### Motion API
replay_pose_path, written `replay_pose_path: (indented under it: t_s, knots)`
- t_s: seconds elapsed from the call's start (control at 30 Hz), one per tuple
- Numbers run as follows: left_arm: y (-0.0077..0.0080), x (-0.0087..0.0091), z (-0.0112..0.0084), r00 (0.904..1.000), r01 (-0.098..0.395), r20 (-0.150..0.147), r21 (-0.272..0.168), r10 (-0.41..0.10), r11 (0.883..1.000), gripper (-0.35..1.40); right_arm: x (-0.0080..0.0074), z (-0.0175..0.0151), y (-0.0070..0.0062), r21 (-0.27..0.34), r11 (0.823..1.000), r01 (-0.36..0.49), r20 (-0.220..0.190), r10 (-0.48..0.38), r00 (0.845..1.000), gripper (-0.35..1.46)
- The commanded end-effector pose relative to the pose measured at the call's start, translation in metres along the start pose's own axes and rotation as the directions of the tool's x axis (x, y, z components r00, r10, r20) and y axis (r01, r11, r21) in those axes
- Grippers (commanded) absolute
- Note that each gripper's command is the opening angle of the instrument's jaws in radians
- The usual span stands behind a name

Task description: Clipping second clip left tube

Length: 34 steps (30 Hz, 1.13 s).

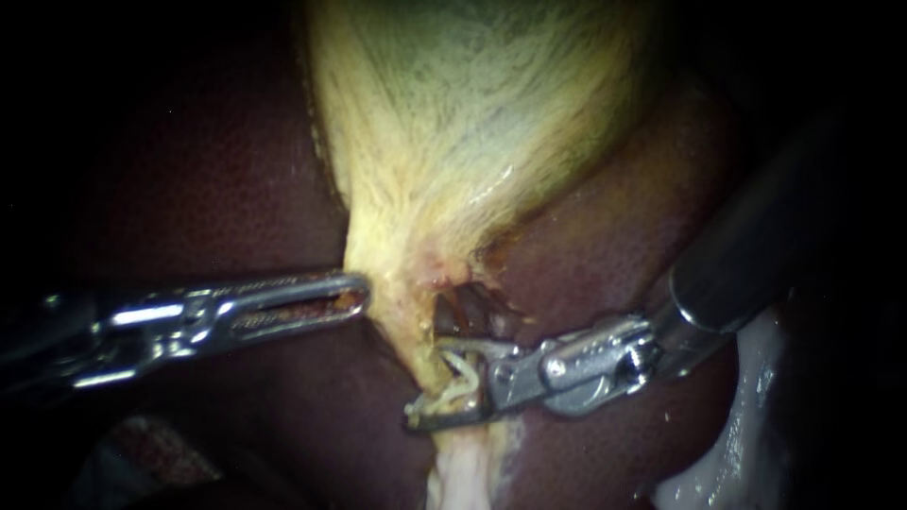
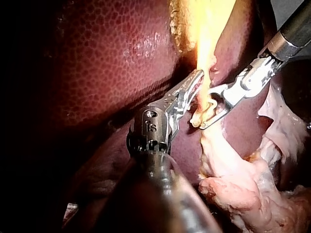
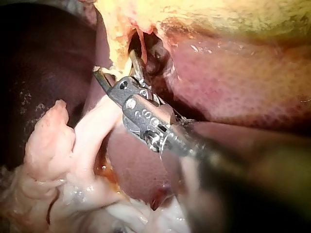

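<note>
Against mottled dark-red liver [image 1: 217,170], left pincer [image 1: 361,291] together beside fibrous yellow gallbladder [image 1: 463,123], right pincer [image 1: 427,382] apart astride pale tube [image 1: 427,364].

I lose the shaft of my left instrument [image 1: 361,293] in the dark at frame left. Same deal with my right instrument [image 1: 427,382]: the shaft's blurry and cropped upper right.

Pale yellowish tube [image 1: 411,331], upright, below gallbladder [image 1: 472,113]
</note>
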Motion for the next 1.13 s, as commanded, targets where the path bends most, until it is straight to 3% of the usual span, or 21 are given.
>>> replay_pose_path:
  t_s: [0.03, 0.23, 0.33, 0.37, 0.47, 0.63, 1.13]
  knots:
    - [0.0000, 0.0000, 0.0001, 1.0000, 0.000, -0.001, 0.001, 0.000, 1.000, -0.35, 0.0002, 0.0002, 0.0000, 0.005, 1.000, 0.001, -0.001, -0.001, 1.000, 0.56]
    - [-0.0001, 0.0000, 0.0002, 1.0000, 0.001, -0.001, 0.001, -0.001, 1.000, -0.35, 0.0004, 0.0006, 0.0002, 0.005, 1.000, 0.001, 0.002, -0.001, 1.000, 0.48]
    - [-0.0001, 0.0000, 0.0002, 1.0000, 0.001, -0.001, 0.001, -0.001, 1.000, -0.35, 0.0002, 0.0004, 0.0001, 0.012, 1.000, 0.000, 0.034, -0.001, 0.999, 0.32]
    - [-0.0001, 0.0000, 0.0002, 1.0000, 0.001, -0.001, 0.000, -0.001, 1.000, -0.35, 0.0001, 0.0002, 0.0000, 0.015, 1.000, -0.006, 0.049, 0.005, 0.999, 0.10]
    - [-0.0001, 0.0000, 0.0002, 1.0000, 0.001, -0.001, 0.000, -0.001, 1.000, -0.35, -0.0001, -0.0003, 0.0000, 0.020, 0.999, -0.048, 0.078, 0.046, 0.996, -0.34]
    - [0.0000, 0.0000, 0.0002, 1.0000, 0.000, -0.001, 0.001, 0.000, 1.000, -0.35, -0.0003, -0.0008, 0.0003, 0.021, 0.996, -0.090, 0.101, 0.088, 0.991, -0.35]
    - [0.0002, 0.0000, 0.0004, 1.0000, 0.000, -0.001, 0.002, 0.000, 1.000, -0.35, -0.0006, -0.0007, 0.0002, 0.021, 0.993, -0.117, 0.102, 0.115, 0.988, -0.35]
